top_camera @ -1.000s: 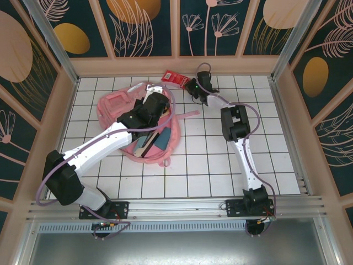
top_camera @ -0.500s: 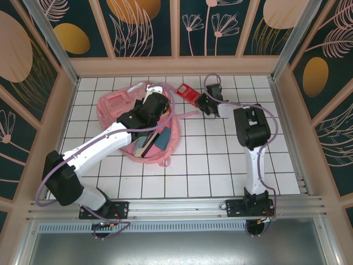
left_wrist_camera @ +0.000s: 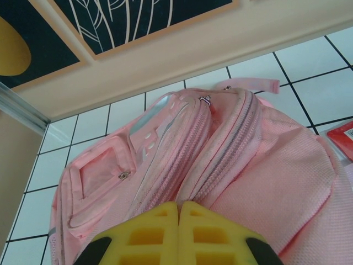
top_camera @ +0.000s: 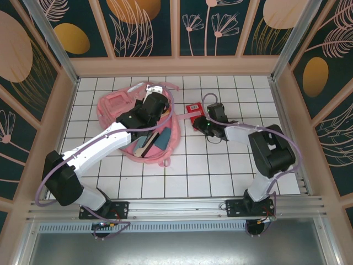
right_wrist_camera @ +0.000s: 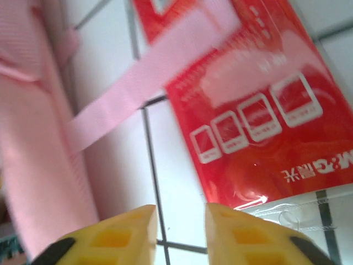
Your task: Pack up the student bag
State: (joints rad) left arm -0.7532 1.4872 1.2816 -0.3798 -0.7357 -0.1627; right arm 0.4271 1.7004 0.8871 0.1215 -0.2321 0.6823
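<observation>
The pink student bag (top_camera: 117,105) lies at 10 o'clock on the white-tiled counter (top_camera: 220,165), the left claw (left_wrist_camera: 177,212) pinched fully together over its fabric. The right claw (right_wrist_camera: 179,218) stands narrowly parted, holding nothing, with a red packet (right_wrist_camera: 259,127) at its 1 o'clock and a pink strap (right_wrist_camera: 143,88) crossing that packet.

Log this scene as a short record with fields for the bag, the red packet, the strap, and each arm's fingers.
bag: pink student bag lying on the tiled table
packet: red packet flat on the table, right of the bag
strap: pink strap crosses the packet's end
left fingers: shut, over the bag
right fingers: apart, nothing between them, beside the packet
</observation>
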